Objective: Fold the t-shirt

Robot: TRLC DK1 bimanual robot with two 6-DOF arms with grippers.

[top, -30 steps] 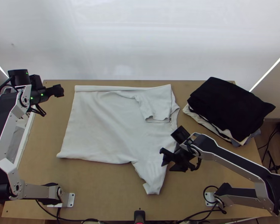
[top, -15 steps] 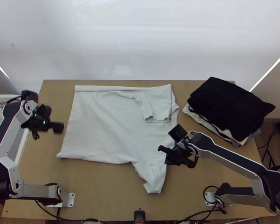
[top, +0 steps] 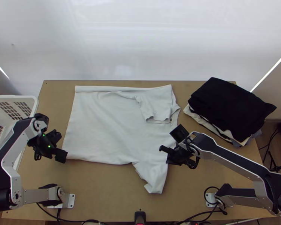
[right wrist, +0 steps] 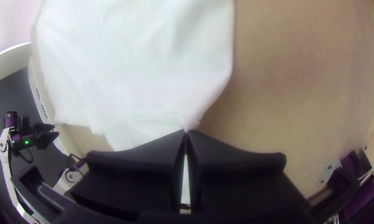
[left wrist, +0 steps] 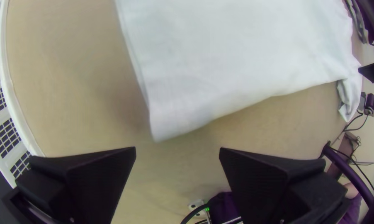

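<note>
Roughly a third of the way in, I'd judge, and the t-shirt is lying spread across the middle of the top view, collar end to the right, hem to the left. The upper side is looking done: a narrow strip is running turned-in along the top edge, and the upper sleeve is lying folded over the body. The lower side is waiting its turn, with its sleeve pointing down toward the bottom of the frame.

Over at lower centre-right, the right gripper is pinching the shirt's edge near that sleeve, fingers together on the cloth. At lower left, the left gripper is sitting just beside the hem corner, fingers wide apart, holding nothing. That corner is probably needing a grip next, then this side is wanting folding up, and the final folding into a compact bundle is remaining too.
</note>
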